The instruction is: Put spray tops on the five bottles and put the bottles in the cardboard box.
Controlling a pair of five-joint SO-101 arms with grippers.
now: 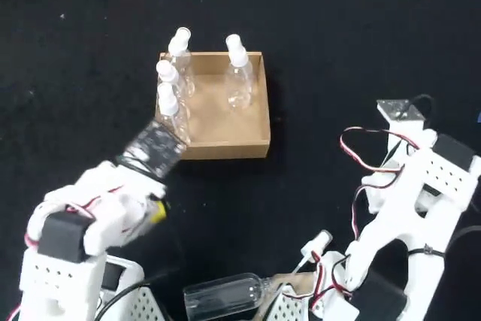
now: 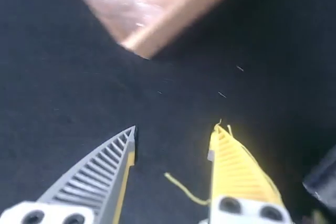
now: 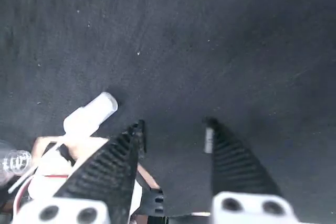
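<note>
Several clear bottles [image 1: 239,73] with white spray tops stand upright in the cardboard box [image 1: 225,137]. Another clear bottle [image 1: 225,295] without a top lies on its side at the table's near edge. A loose white spray top [image 1: 317,244] [image 3: 89,115] lies just right of it. My right gripper [image 3: 173,129] hangs open over the black table beside this spray top, holding nothing. My left gripper [image 2: 173,135] is open and empty above the table, a short way from the box's corner [image 2: 142,51]. The left arm [image 1: 113,201] stretches toward the box's near left corner.
Black cloth covers the table [image 1: 338,58]. The right arm [image 1: 421,186] with its red and white wires stands at the right. White arm bases sit along the near edge by the lying bottle.
</note>
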